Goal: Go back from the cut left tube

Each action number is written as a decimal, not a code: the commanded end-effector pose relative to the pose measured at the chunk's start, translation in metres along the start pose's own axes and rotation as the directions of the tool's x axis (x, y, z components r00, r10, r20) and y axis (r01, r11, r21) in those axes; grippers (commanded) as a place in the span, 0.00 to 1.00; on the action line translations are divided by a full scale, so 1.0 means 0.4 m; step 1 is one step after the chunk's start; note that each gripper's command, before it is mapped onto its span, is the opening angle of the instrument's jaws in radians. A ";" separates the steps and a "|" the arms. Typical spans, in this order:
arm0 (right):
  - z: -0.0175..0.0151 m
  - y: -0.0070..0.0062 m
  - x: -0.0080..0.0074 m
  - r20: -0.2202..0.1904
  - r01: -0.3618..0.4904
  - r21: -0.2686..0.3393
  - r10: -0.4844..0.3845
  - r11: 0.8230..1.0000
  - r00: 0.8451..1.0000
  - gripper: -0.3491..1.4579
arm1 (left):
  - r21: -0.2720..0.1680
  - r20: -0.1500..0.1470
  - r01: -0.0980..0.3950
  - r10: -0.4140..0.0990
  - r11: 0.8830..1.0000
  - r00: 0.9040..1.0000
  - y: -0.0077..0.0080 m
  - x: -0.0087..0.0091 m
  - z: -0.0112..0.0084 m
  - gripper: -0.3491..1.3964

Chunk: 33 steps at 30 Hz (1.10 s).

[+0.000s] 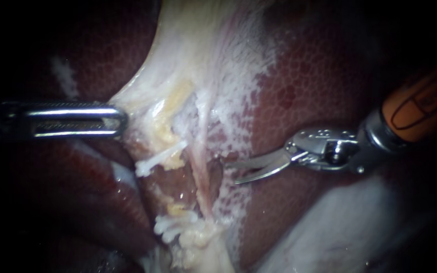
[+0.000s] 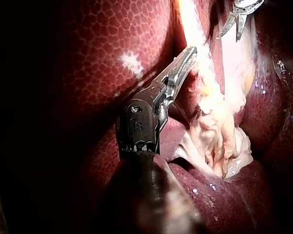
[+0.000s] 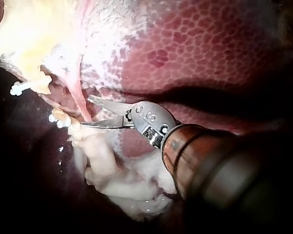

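There are two instruments. My left instrument (image 1: 121,120) has its jaws closed on the edge of the pale tissue (image 1: 188,50). My right instrument (image 1: 231,173) has two thin blades, open a little, holding nothing. The cut left tube (image 1: 160,155) lies between the instruments in two pieces. The other piece (image 1: 178,223) is lower down. Both pieces wear white clips (image 1: 142,168). The blades are near the tube but do not touch it.

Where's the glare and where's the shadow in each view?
Endoscope view: glare on the yellowish-white tissue and steel left instrument; edges black. Left wrist view: a glint on the mottled dark-red liver. Right wrist view: tissue washed out, shadow band beyond the orange-sleeved right instrument.
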 end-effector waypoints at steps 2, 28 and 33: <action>-0.0016 0.0003 0.0007 -0.001 0.057 -0.025 -0.057 0.998 0.998 0.65 | 0.000 0.000 0.000 0.000 1.000 1.000 0.0001 0.0000 0.0000 0.00; -0.0111 -0.0052 0.0066 0.066 0.356 -0.216 -0.351 0.909 0.934 0.92 | 0.000 0.000 0.000 0.000 1.000 1.000 0.0011 0.0005 0.0003 0.00; -0.0112 -0.0060 0.0076 0.066 0.370 -0.222 -0.365 0.902 0.929 0.92 | -0.001 0.000 -0.001 0.001 1.000 1.000 0.0015 0.0007 0.0006 0.00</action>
